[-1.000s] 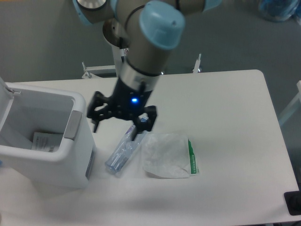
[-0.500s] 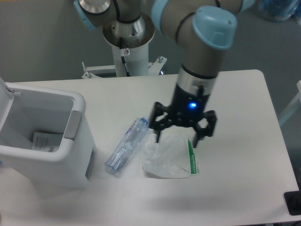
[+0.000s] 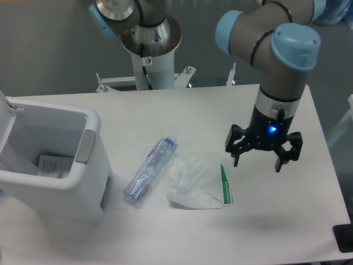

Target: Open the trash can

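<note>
hovering my tool wide and empty over the right of the white table, i judge the job done: the large white boxy plastic trash can at the left edge stands lid-up, interior showing.
</note>
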### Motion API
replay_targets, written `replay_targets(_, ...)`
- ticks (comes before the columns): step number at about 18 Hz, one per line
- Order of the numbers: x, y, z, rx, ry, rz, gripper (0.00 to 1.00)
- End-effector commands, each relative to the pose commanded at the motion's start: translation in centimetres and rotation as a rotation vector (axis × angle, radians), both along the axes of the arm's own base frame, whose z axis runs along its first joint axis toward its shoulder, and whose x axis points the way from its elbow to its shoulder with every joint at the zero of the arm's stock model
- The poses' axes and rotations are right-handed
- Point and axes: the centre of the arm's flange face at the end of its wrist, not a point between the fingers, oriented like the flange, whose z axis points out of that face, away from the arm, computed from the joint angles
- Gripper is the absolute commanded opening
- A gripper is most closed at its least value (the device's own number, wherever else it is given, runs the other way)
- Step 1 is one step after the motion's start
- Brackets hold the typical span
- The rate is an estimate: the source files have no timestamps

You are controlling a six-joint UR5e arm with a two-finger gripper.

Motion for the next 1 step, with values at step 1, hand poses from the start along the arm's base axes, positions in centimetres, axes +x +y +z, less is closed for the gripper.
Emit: replay_targets(1,-0.06,-0.61,-0.71,-0.031,0.000,0.008,1.00)
